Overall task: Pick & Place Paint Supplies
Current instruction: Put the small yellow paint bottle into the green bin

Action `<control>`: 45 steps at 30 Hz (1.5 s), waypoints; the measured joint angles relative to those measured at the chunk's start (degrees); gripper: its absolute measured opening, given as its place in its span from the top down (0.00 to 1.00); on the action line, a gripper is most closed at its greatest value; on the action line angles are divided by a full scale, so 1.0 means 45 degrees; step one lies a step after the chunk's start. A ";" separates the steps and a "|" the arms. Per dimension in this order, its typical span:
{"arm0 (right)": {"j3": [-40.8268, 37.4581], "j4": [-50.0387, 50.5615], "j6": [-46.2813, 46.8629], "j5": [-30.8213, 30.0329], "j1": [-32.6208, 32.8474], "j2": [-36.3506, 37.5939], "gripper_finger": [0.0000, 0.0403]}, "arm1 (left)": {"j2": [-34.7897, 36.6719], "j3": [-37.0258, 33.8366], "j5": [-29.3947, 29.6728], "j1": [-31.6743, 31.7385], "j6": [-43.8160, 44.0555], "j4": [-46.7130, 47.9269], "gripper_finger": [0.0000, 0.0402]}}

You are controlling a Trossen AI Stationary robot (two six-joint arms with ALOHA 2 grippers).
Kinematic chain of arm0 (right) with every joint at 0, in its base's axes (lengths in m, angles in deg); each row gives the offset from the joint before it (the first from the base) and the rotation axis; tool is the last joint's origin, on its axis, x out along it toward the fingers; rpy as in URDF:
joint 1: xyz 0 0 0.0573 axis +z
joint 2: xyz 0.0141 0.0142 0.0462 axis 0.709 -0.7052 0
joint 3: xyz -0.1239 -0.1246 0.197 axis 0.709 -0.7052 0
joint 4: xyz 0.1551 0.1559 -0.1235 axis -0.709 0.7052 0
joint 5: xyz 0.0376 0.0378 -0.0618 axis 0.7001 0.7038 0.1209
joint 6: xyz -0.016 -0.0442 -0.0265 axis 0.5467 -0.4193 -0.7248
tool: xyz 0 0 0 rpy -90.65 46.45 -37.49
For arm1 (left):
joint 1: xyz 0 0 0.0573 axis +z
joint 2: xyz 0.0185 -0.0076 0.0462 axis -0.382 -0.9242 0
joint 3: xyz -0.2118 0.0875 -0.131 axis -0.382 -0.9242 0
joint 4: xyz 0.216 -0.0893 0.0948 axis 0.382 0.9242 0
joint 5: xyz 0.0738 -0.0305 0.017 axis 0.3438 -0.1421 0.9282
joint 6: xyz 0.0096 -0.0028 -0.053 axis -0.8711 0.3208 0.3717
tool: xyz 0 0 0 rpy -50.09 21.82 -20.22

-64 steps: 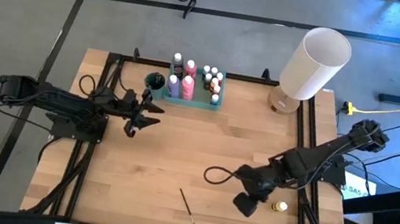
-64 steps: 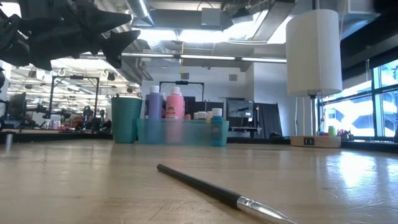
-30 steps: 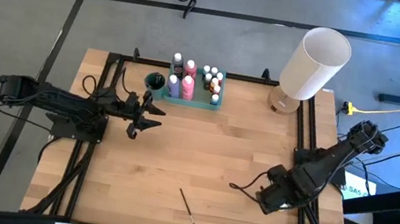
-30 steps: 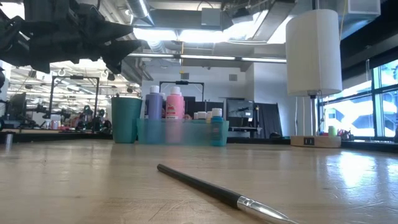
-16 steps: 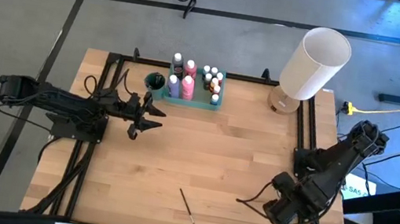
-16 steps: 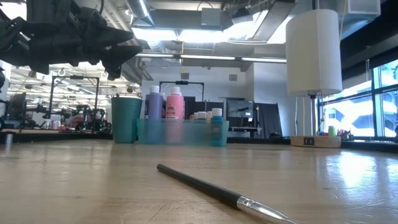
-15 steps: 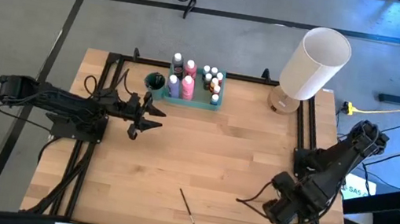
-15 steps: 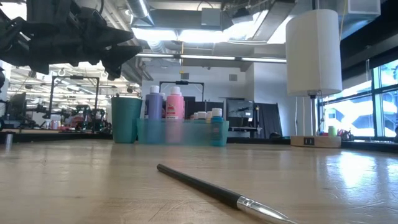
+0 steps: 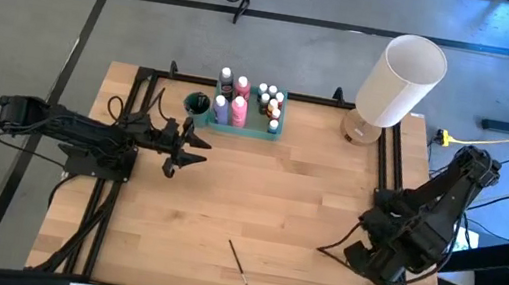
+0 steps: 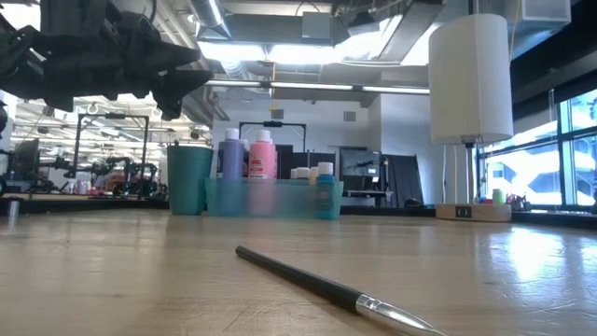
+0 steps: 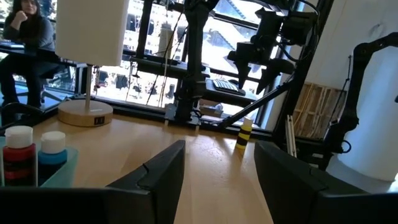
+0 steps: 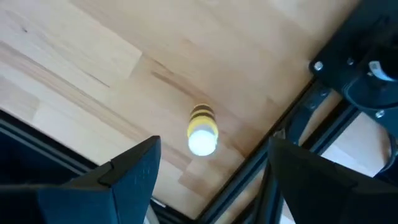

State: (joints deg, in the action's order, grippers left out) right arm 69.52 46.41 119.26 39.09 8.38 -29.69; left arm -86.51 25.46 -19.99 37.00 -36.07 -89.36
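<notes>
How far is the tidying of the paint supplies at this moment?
Done: several paint bottles stand in the green tray.
In hand: nothing is held; the open right gripper hangs above the yellow bottle near the table's right edge.
Left: that bottle and the paintbrush on the table. The left gripper waits open near the tray.

Even, bright overhead light in the high view — soft shadows on the tabletop. Low view: ceiling fixtures glare, the near paintbrush sharp, the room beyond backlit. Left wrist view — windows blown out, near end effector fingers blurred.
</notes>
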 joint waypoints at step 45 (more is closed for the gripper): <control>-0.5061 -0.5952 0.1015 0.1600 0.1057 0.0365 0.40 | 0.0000 0.0000 0.0097 0.0002 0.0097 0.0176 0.53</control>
State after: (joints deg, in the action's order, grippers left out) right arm 46.74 19.63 123.83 46.29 13.13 -28.05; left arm -86.51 25.46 -19.55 37.01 -35.63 -88.57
